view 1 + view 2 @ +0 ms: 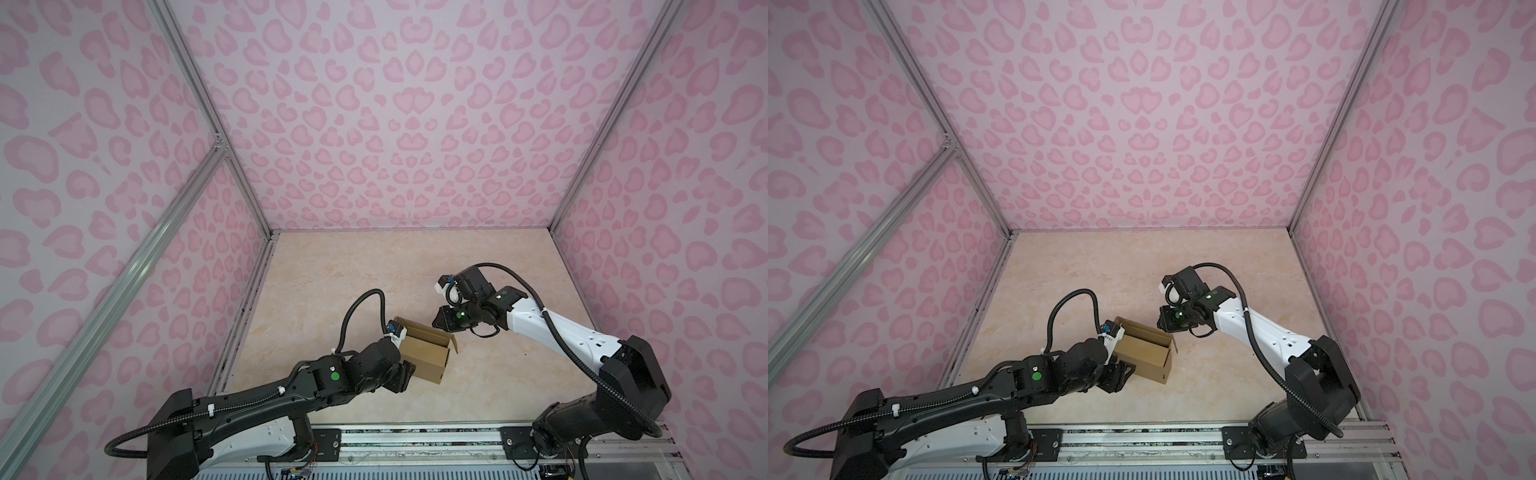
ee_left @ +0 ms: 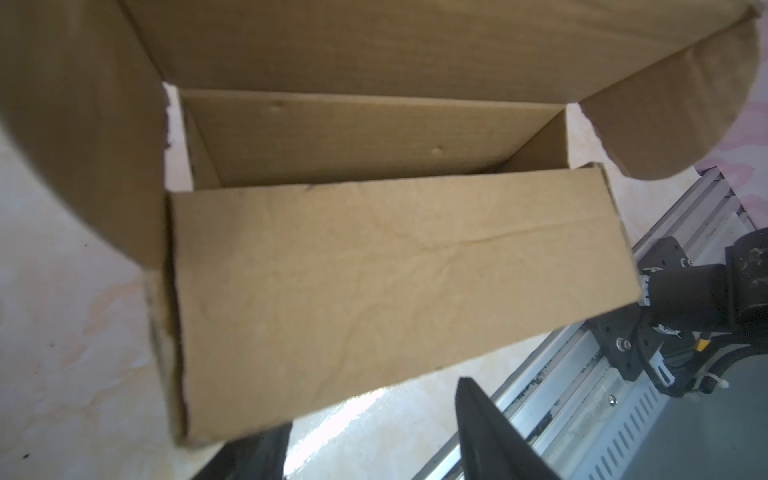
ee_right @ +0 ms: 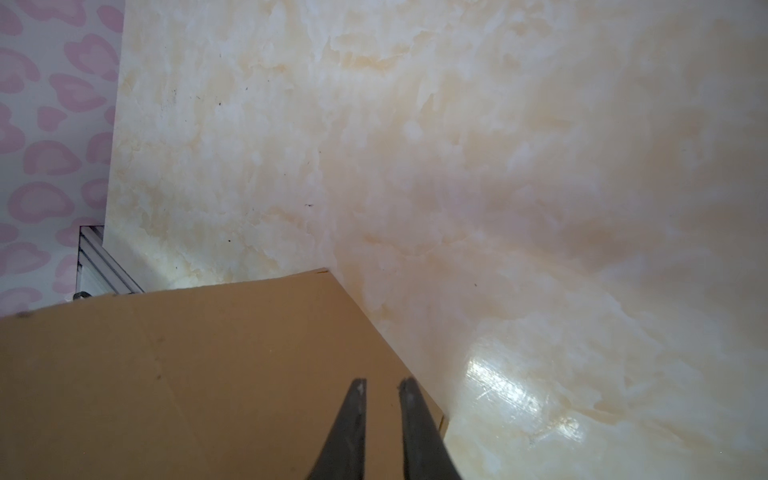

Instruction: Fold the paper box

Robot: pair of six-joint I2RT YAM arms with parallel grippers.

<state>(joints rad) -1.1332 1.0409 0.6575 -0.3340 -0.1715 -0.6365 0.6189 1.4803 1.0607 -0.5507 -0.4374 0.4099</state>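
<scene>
Plain brown kraft cardboard paper box [image 1: 428,353] stands on the beige marble-patterned tabletop [image 1: 374,270], near its front middle, between the two arms. It is partly formed and open on top. The left wrist view shows its hollow interior, a creased long wall [image 2: 395,291] facing the camera, and a rounded side flap [image 2: 665,104] hanging loose.

Left gripper [image 1: 405,376]: at the box's near-left end. Jaws stand well apart. One finger [image 2: 486,432] is clear of the cardboard; the other is partly hidden behind the wall's lower corner. Nothing is clamped.

Right gripper [image 3: 384,386]: at the box's far-right corner in both top views. Jaws are almost together, with a thin slit between the tips and nothing pinched in it. The tips sit over a flat cardboard panel [image 3: 187,374]; cannot tell whether they touch it.
</scene>
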